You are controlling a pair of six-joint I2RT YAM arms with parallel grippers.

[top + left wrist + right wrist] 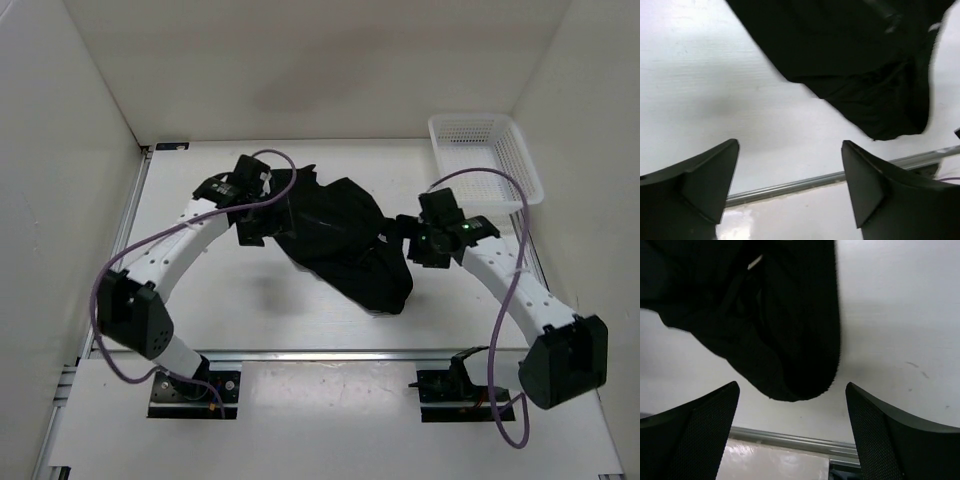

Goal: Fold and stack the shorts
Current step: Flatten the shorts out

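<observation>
left wrist: shorts [860, 65] beyond left gripper [790, 145]

This is a robotics lab test cell: a bare white bench [250, 315] boxed in on three sides by plain white panels [60, 150]. Two white robot arms [170, 250] trailing loose purple cables [103, 290] are bolted beside an aluminium rail [330, 353] at its near edge. A white mesh basket [485, 155] sits in the far right corner.
</observation>
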